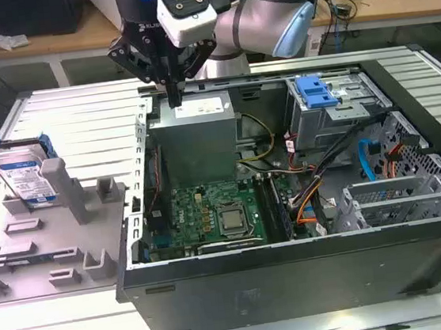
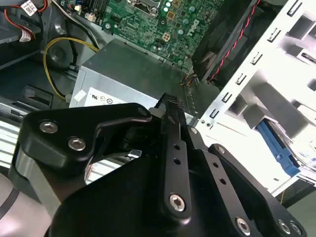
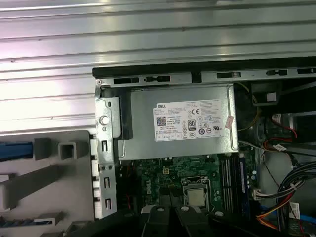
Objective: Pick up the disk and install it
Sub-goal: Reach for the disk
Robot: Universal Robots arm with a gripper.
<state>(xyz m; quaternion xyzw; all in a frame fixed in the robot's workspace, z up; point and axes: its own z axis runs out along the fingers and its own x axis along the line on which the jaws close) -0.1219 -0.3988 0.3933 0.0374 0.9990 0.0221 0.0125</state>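
The disk [image 1: 21, 173], a silver drive with a white-and-blue label in a blue rail, stands on edge in a grey holder [image 1: 64, 195] at the exterior view's left, outside the open computer case [image 1: 295, 260]. My gripper [image 1: 174, 97] hangs shut and empty over the case's back left corner, just above the grey power supply [image 1: 198, 140], well to the right of the disk. Its black fingers [image 2: 170, 106] press together above the power supply [image 3: 182, 126] in both wrist views. A blue edge of the disk's rail [image 2: 279, 148] shows beyond the case wall.
A grey drive cage with a blue handle [image 1: 316, 93] sits at the case's back right. The motherboard [image 1: 210, 214] lies in the middle, with loose cables [image 1: 319, 189] to its right. The case rests on a ribbed metal table [image 1: 71, 110].
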